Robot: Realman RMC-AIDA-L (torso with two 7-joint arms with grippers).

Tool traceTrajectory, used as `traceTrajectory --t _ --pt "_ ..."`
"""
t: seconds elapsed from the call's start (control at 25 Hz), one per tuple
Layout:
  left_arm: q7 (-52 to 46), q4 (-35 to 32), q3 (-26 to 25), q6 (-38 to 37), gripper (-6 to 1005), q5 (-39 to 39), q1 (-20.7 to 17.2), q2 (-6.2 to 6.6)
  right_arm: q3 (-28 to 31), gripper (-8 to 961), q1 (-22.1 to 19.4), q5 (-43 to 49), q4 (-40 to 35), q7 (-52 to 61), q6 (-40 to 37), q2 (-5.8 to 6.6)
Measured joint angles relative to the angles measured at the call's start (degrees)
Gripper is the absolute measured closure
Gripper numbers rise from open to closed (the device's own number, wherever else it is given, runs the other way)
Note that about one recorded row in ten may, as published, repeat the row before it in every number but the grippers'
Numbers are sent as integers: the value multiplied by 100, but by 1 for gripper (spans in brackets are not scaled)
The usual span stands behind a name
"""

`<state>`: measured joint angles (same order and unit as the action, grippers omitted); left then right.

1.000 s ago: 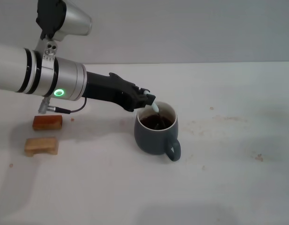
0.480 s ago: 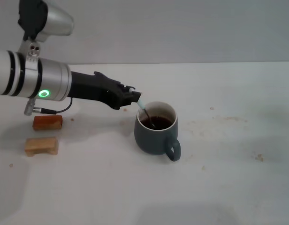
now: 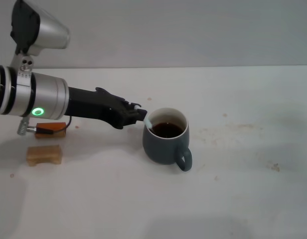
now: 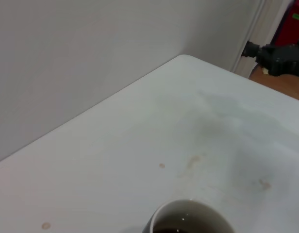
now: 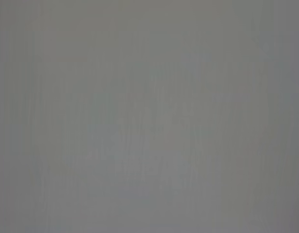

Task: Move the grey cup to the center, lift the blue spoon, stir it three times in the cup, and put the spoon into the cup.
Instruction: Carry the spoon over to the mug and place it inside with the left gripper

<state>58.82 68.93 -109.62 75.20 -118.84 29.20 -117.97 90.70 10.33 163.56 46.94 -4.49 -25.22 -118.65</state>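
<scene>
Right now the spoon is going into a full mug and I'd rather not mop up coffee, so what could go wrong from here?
1. The left gripper sits right beside the rim of the grey cup; a sideways move could knock it and slop the dark liquid.
2. The blue spoon is held in the left gripper with its lower end in the cup; if badly seated when let go, it might tip out.
3. Two wooden blocks lie under the arm's path back.
</scene>
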Motion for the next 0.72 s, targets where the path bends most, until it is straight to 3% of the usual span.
traceTrajectory --t 0.36,0.72 --pt "41 -311 473 -511 780 241 291 -24 0 938 -22 9 11 0 -1 -9" --pt "136 -651 435 -1011 778 225 572 2 -9 939 -49 9 66 0 -1 -9"
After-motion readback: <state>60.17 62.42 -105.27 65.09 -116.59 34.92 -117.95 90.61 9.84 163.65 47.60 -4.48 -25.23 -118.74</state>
